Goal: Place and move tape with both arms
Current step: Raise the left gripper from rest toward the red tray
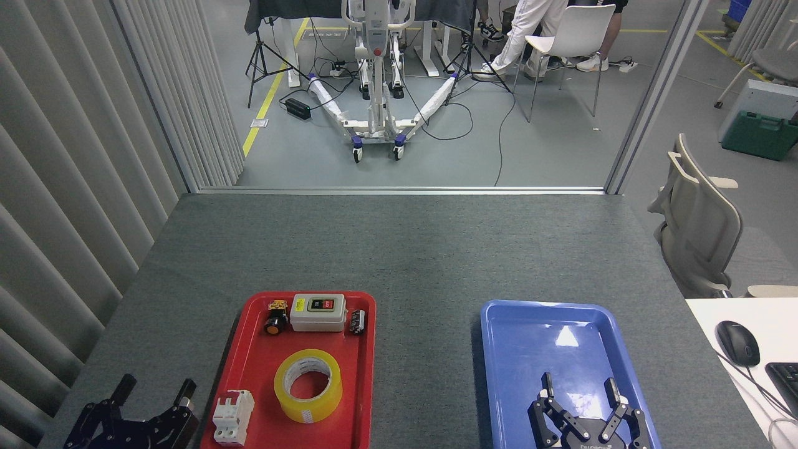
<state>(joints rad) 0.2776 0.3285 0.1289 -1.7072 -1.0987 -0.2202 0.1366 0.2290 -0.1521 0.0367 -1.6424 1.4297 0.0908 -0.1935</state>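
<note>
Taking the red tray (pixel 368 349) as our landmark on the grey counter (pixel 399 249), we go from left to right. Just left of the tray's near corner is our left end effector (pixel 156 390), its two black fingers spread apart with nothing between them; it sits over the bare counter and is clear of the tray.

Inside the red tray, at the near left corner, stands a white circuit breaker (pixel 233 416). Beside it, in the near middle of the tray, the tape (pixel 308 385) lies flat with its hole facing up, yellow and translucent around a white core. Along the tray's far edge sit an orange push button (pixel 275 317), a grey switch box (pixel 318 312) and a small dark cylindrical part (pixel 358 322), in that order.

Well to the right of the red tray lies a blue tray (pixel 499 349). Our right end effector (pixel 580 388) hangs over the near part of it, fingers wide apart and holding nothing. Farther right of the trays, off the counter, a white desk (pixel 717 318) carries a black mouse (pixel 737 342) and the corner of a keyboard (pixel 787 380).
</note>
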